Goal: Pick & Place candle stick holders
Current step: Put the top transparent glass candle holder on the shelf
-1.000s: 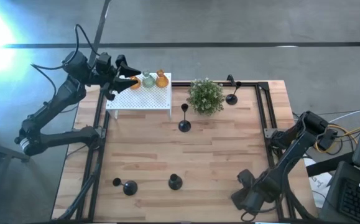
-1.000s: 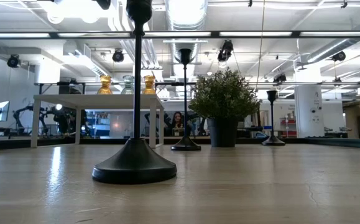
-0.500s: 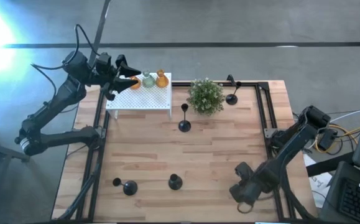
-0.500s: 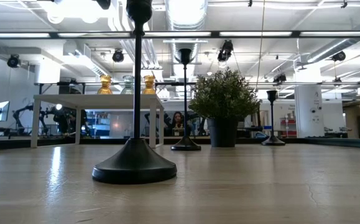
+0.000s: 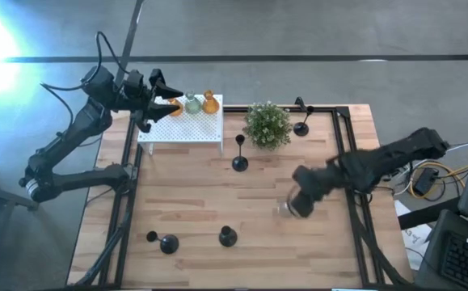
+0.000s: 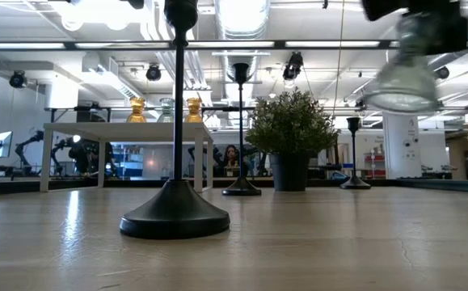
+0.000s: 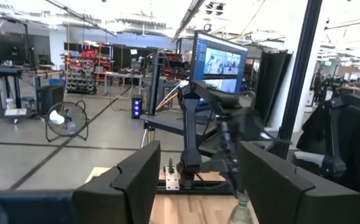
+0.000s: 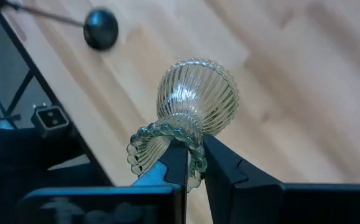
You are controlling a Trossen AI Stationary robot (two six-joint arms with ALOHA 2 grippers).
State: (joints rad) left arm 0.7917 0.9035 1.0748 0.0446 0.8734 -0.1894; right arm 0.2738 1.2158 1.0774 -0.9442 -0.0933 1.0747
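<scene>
Task partly done: three glass holders on the white box, one clear holder in transit.
Right claw [image 8: 192,163] is clenched on the clear holder's [image 8: 189,115] beaded rim, above the counter [image 5: 298,250]. White box [image 5: 183,129] carries amber, clear and amber holders [image 5: 210,103]. Four black holders [image 5: 239,163] remain on the counter. Left claw [image 5: 166,100] hangs spread by the box.

No lettering, label, brand, number or sign is readable in any view; the lit monitor [image 7: 220,62] in the room shows only blurred shapes.
</scene>
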